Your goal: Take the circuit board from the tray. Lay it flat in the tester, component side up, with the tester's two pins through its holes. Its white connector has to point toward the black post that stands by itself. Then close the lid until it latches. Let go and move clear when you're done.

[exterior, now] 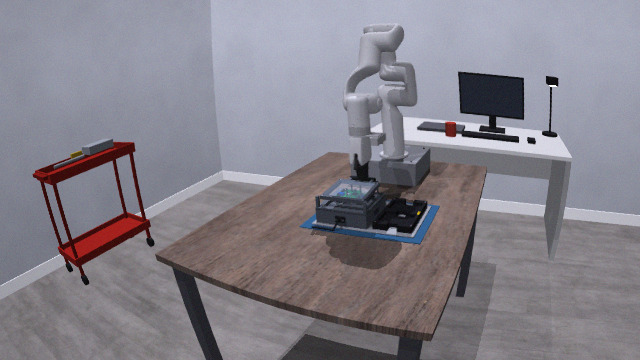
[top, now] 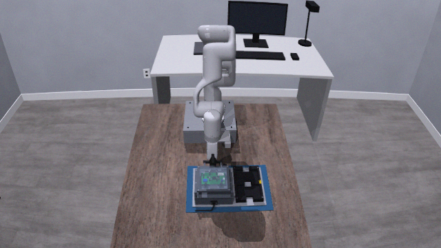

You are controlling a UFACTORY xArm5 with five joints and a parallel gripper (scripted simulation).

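I see the empty tray (top: 249,187) at 3 o'clock of the tester (top: 213,198), the circuit board (top: 213,179) already seated under its clear lid (top: 198,172) (lying about level). At 12 o'clock, my gripper (top: 213,162) is clenched on the lid's rear edge; next I press down until it latches.

A white desk (exterior: 545,146) is standing against the back wall, carrying a dark monitor (exterior: 491,95), a black keyboard (exterior: 490,136), a red cup (exterior: 450,129) and a slim black lamp (exterior: 550,106). Over to the left, a red cart (exterior: 84,162) is sitting by the wall, with a grey box (exterior: 97,146) lying on its top shelf.
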